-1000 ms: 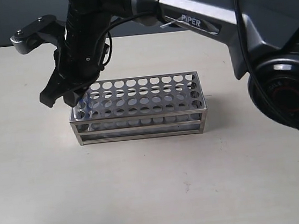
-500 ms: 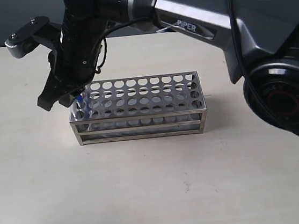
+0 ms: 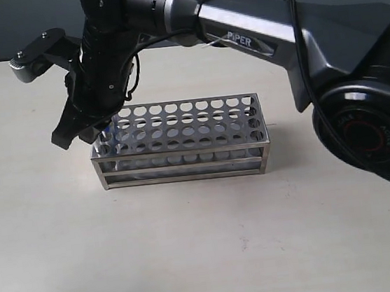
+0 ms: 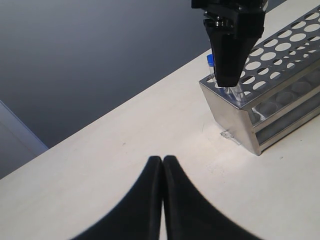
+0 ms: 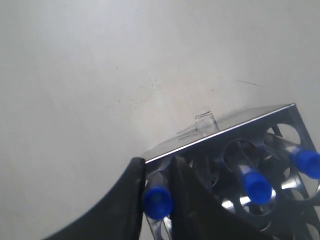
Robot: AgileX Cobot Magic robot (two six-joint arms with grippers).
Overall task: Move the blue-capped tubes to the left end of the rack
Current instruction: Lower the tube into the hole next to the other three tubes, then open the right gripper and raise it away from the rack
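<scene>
Black right gripper (image 5: 156, 172) clasps a thin clear tube (image 5: 157, 201) with a bright blue cap at the steel rack's (image 5: 220, 135) left corner. Two more blue-capped tubes (image 5: 257, 186) stand in neighbouring holes. Left gripper (image 4: 162, 160), closed and empty, hovers over the table (image 4: 125, 150).

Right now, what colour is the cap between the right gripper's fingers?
Bright blue cap; clearest in right wrist view.

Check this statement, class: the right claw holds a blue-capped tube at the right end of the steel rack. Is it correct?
Not quite. The right claw holds the blue-capped tube at the left end of the steel rack, not the right end. The exterior view shows the claw at the rack's left corner.
</scene>
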